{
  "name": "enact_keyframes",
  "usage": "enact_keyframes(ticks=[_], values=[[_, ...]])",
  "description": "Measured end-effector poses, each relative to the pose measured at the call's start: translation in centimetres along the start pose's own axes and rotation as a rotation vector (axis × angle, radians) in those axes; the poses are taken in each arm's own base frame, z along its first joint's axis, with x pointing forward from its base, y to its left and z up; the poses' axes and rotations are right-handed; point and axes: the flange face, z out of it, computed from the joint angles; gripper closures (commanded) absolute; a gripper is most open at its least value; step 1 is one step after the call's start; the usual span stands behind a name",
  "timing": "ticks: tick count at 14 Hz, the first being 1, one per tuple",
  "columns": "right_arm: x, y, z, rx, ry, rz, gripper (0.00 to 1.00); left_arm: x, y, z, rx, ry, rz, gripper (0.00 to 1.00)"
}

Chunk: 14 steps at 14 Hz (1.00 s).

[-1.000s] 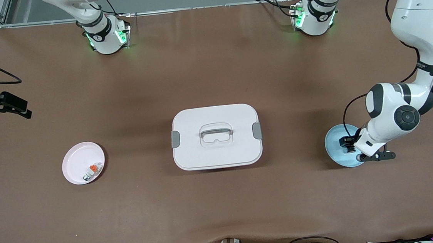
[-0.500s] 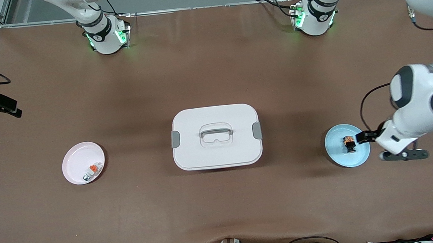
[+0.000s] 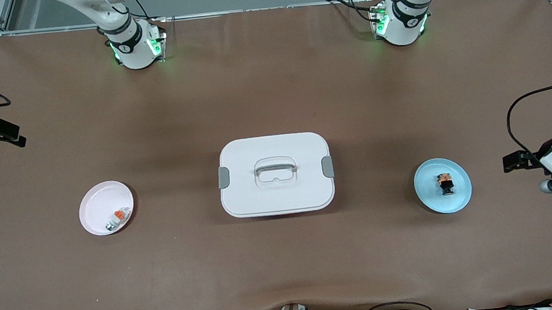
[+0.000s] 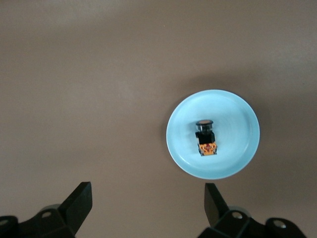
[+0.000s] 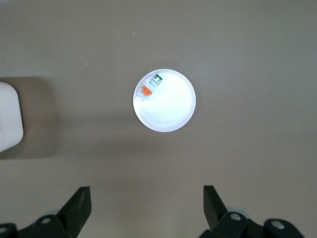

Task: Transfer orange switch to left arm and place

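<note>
A: Front view first: where is the orange switch (image 3: 445, 183)?
B: Lying on the light blue plate (image 3: 427, 197) toward the left arm's end of the table, well apart from the white box (image 3: 275, 174) at the middle.

A: And the grippers?
B: The left gripper (image 3: 515, 161) is up over bare mat at that end, holding nothing. The right gripper (image 3: 1, 134) is over the mat's edge at the right arm's end. A pink plate (image 3: 94, 211) with a small white-grey piece with an orange tab (image 3: 117, 218) sits near it.

A: Left wrist view?
B: 2 fingers (image 4: 79, 203) spread wide, empty, with the switch on the plate (image 4: 237, 148) below.

A: Right wrist view?
B: Jaws spread there too, fingers (image 5: 79, 206) apart, over the pink plate (image 5: 173, 111); a corner of the box (image 5: 9, 119) shows
</note>
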Motion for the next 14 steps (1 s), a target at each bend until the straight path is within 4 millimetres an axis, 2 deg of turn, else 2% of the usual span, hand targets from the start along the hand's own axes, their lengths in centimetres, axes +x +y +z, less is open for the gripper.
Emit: enact_keyframes(ticks=[5,11,14], values=[[-0.7,0.1,-0.5,-0.017,-0.027,0.015,0.00,-2.8,3.8,-6.9,0.010,-0.043,-0.036,0.00],[-0.6,0.1,-0.7,-0.020,-0.011,0.018,0.00,-5.6,4.8,-12.0,-0.048,-0.027,-0.069,0.00],[-0.6,0.2,-0.8,-0.022,-0.009,0.020,0.00,-7.0,5.5,-15.2,-0.034,0.012,-0.129,0.00]])
